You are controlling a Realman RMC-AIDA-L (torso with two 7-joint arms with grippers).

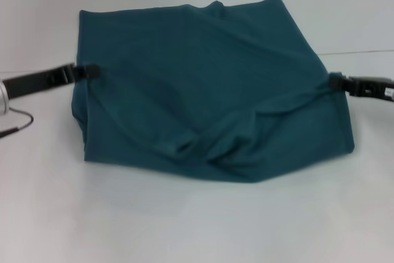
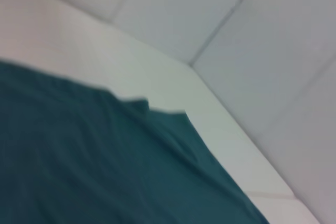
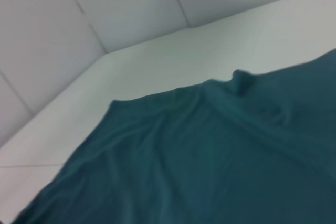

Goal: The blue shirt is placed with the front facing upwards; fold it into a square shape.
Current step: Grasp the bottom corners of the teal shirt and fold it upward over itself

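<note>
Head view: we are seeing the blue shirt (image 1: 209,90) lying mid-bench (image 1: 184,226), the left gripper (image 1: 92,71) pinching its left edge and the right gripper (image 1: 335,82) pinching its right edge.
Left wrist view: shirt cloth (image 2: 105,166) is covering the near bench (image 2: 157,77).
Right wrist view: we are seeing cloth, the bench and the wall.

Black left arm (image 1: 38,80), silver housing, thin dark cable (image 1: 17,124)

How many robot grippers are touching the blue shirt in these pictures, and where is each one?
2. The left gripper meets the blue shirt at its left edge; the right gripper meets it at the right edge.
</note>
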